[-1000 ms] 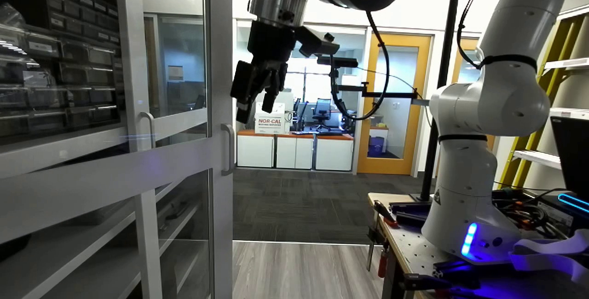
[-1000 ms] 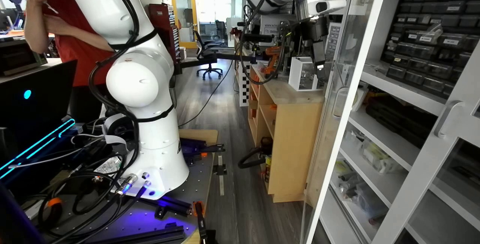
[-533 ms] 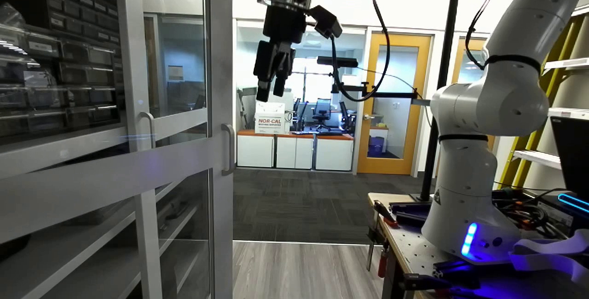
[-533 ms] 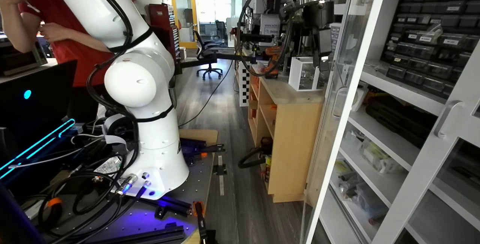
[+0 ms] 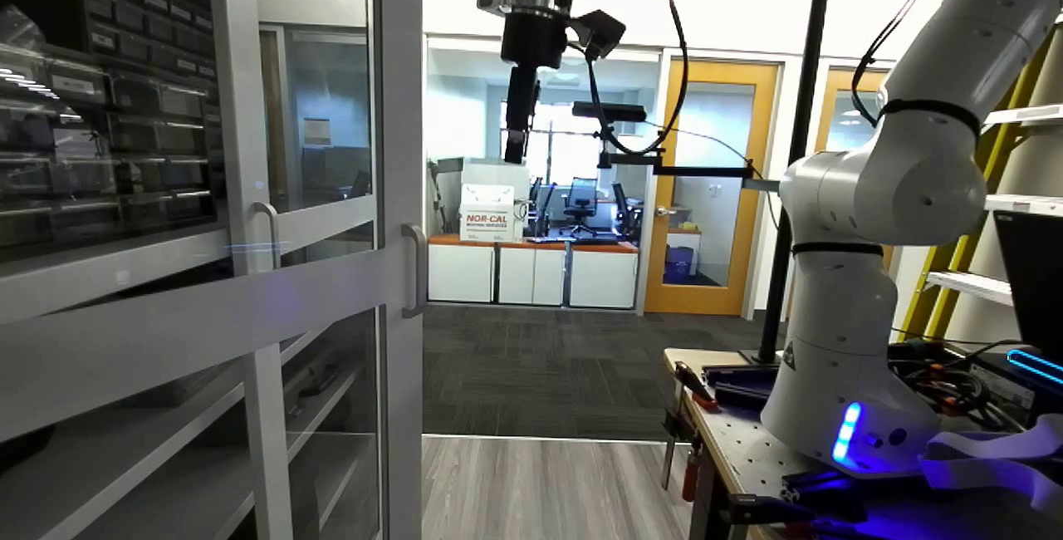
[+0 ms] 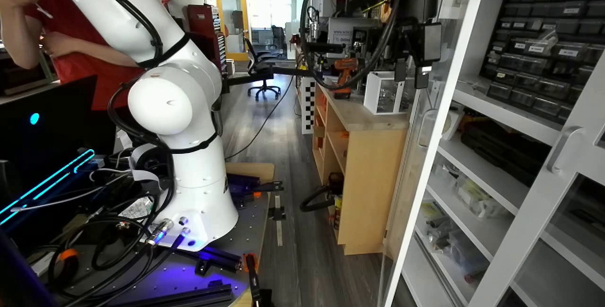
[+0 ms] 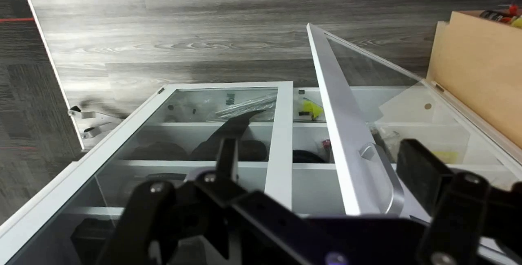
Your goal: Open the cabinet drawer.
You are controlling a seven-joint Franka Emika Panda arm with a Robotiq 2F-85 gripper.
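A white cabinet with glass doors shows in all views. One door [image 6: 439,141] stands ajar, and its grey bar handle [image 7: 395,187] shows in the wrist view and in an exterior view [image 5: 413,270]. The closed door's frame [image 7: 280,142] is beside it, with its own handle [image 6: 562,149]. My black gripper [image 7: 324,163] points down above the cabinet front, fingers wide apart and empty. In the wrist view the ajar door's handle appears between the fingers, below them. In the exterior views the gripper [image 5: 516,145] [image 6: 410,74] is higher than the handle; I see no contact.
Racks of small dark drawers [image 6: 534,38] sit inside the cabinet. A wooden shelf unit [image 6: 373,193] stands by the ajar door's hinge side. A camera on a black arm [image 5: 610,112] and a post [image 5: 801,174] stand near my arm. A person in red [image 6: 90,61] stands behind.
My gripper has turned about its axis and straightened to point down. It moved up and right in an exterior view and right, toward the ajar door's edge, in an exterior view.
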